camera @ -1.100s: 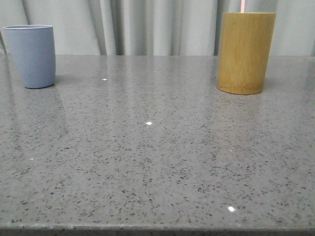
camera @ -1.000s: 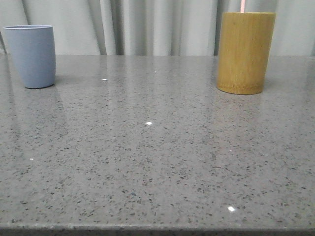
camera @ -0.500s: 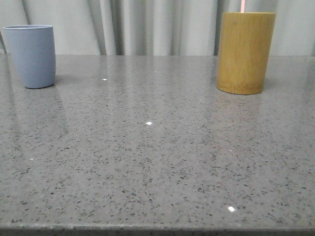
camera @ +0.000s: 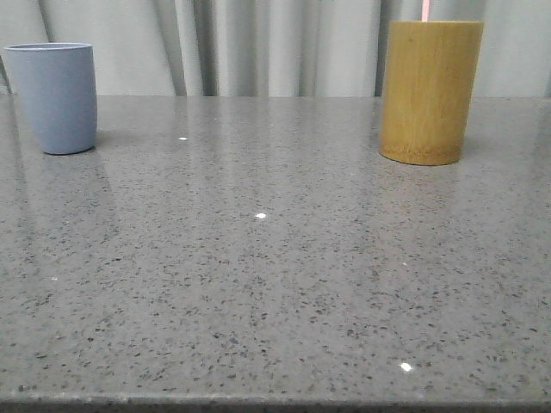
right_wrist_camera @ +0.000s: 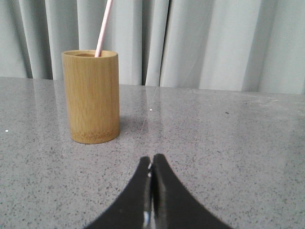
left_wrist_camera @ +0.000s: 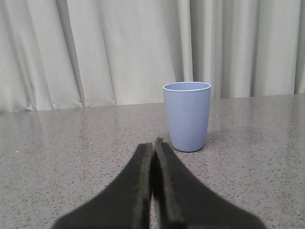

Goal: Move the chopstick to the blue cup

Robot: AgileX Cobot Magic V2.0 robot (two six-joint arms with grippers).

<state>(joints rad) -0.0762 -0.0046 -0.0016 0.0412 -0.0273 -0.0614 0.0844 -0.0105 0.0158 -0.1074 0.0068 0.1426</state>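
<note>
Claws [left_wrist_camera: 152, 145] [right_wrist_camera: 151, 160] closed above speckled grey countertop [camera: 275, 284], pale curtains [camera: 284, 43] behind

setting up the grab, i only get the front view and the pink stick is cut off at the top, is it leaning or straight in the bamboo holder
Observer: The chopstick leans, its lower end inside the bamboo holder.
Operator: right gripper open yet
Observer: No, the right gripper is shut, fingertips together, low over the table, short of the holder.
Operator: and the left
Observer: The left gripper is shut too, facing the blue cup.
</note>
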